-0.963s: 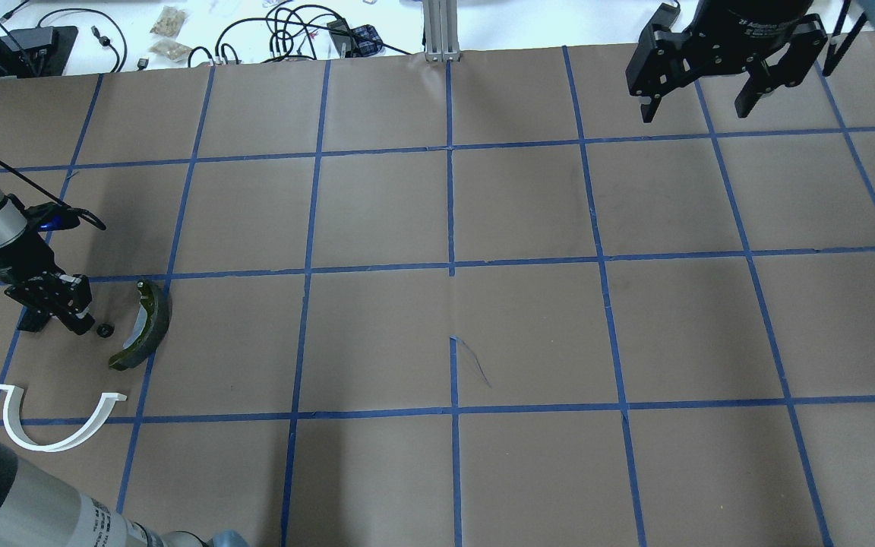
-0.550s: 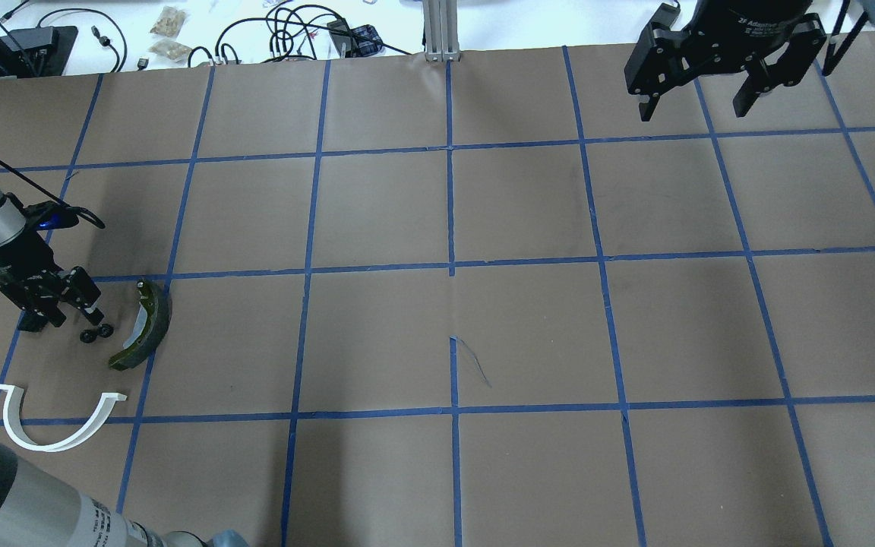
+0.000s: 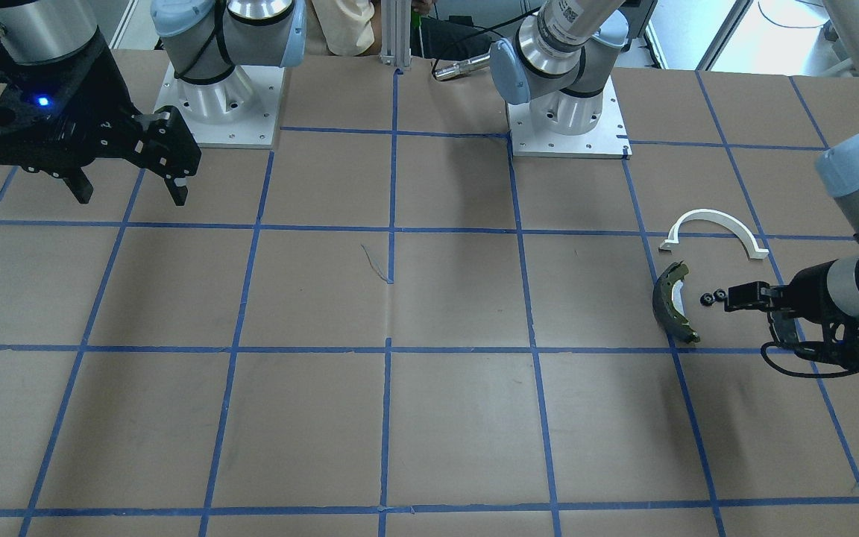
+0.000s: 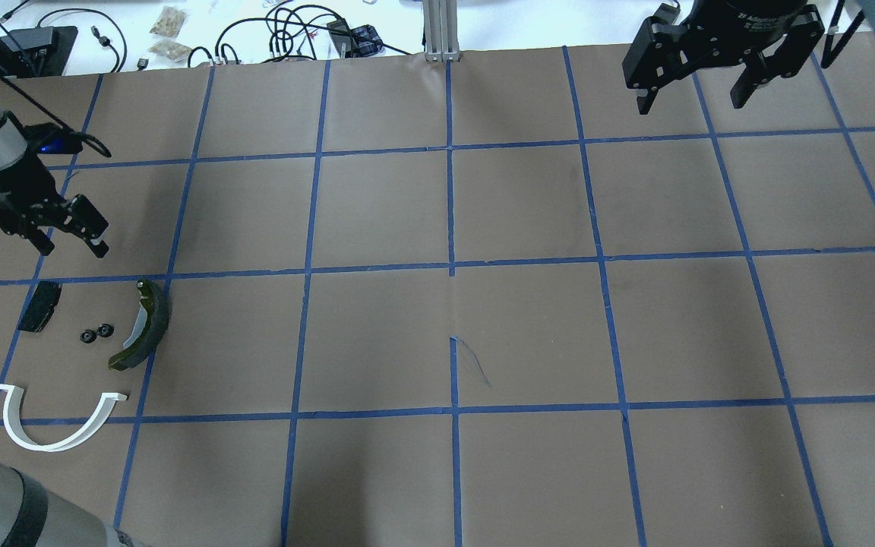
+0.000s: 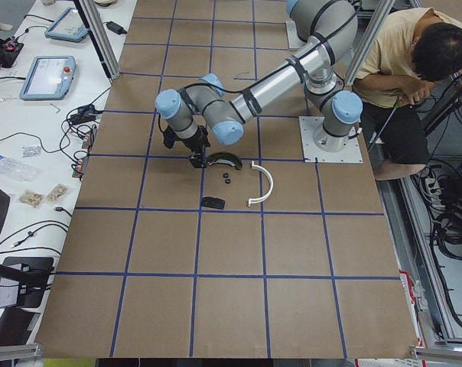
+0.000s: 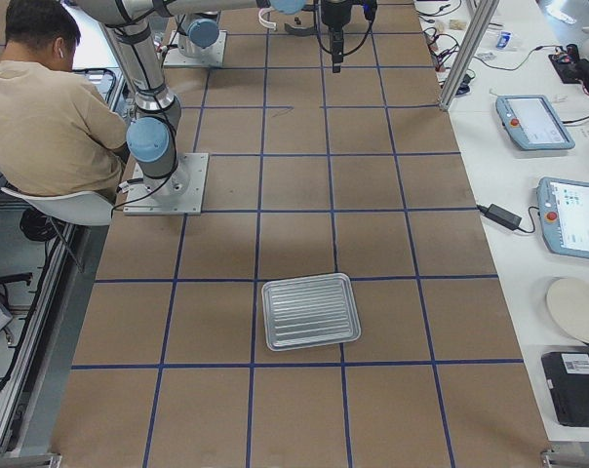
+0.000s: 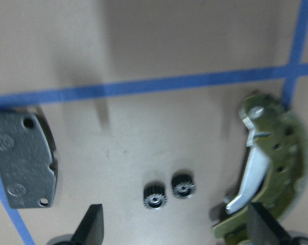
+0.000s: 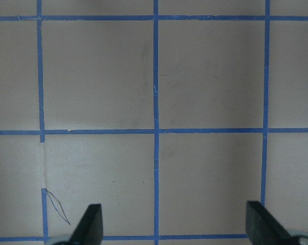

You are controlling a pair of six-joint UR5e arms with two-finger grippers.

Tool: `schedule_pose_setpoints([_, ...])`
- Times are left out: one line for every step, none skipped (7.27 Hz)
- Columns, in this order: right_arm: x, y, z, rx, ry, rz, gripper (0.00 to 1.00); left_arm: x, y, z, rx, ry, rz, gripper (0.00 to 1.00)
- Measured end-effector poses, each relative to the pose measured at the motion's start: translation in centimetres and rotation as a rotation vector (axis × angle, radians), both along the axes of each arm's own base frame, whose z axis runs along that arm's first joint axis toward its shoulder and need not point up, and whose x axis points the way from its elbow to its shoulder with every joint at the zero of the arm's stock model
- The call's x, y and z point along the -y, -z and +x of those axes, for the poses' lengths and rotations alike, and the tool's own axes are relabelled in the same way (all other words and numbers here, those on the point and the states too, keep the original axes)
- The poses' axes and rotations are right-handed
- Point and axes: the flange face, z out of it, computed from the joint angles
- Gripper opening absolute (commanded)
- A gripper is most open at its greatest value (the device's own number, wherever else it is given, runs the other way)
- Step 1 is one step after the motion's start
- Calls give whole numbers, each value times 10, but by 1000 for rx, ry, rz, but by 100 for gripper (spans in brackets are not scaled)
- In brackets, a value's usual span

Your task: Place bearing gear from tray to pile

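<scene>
left gripper (image 4: 71, 243): wide, empty | two bearing gears (image 7: 183, 185) lie just beside brake shoe (image 7: 274, 168) | advice: it should rise straight, touching neither

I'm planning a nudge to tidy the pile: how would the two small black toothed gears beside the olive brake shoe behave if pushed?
Both small black toothed gears lie flat, bores up, so they would probably slide, not roll. They look tiny beside the olive brake shoe, so likely light and easily scattered. Sitting nearly touching, their teeth may catch.
</scene>
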Motion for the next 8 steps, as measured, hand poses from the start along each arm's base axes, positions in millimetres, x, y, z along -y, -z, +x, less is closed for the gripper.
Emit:
schedule_pose_setpoints([-1, 0, 0, 0, -2, -1, 100, 10, -39, -28, 16, 6, -44, 100])
schedule_pose_setpoints([-2, 3, 1, 2, -4, 2, 100, 15, -72, -61, 32, 26, -94, 100])
schedule_pose_setpoints([-5, 5, 1, 2, -4, 5, 100, 18, -103, -97, 56, 41, -145, 100])
schedule_pose_setpoints([-6, 7, 1, 3, -4, 5, 100, 18, -127, -135, 74, 50, -185, 100])
schedule_pose_setpoints([-7, 9, 1, 3, -4, 5, 100, 14, -142, -171, 82, 55, -214, 100])
schedule_pose_setpoints([-10, 12, 1, 3, -5, 8, 100, 9, -152, -208, 83, 52, -236, 100])
schedule_pose_setpoints([-13, 15, 1, 3, -5, 4, 100, 2, -157, -247, 81, 43, -253, 100])
schedule_pose_setpoints([-15, 16, 1, 2, -6, -5, 100, -4, -159, -279, 67, 33, -268, 100])
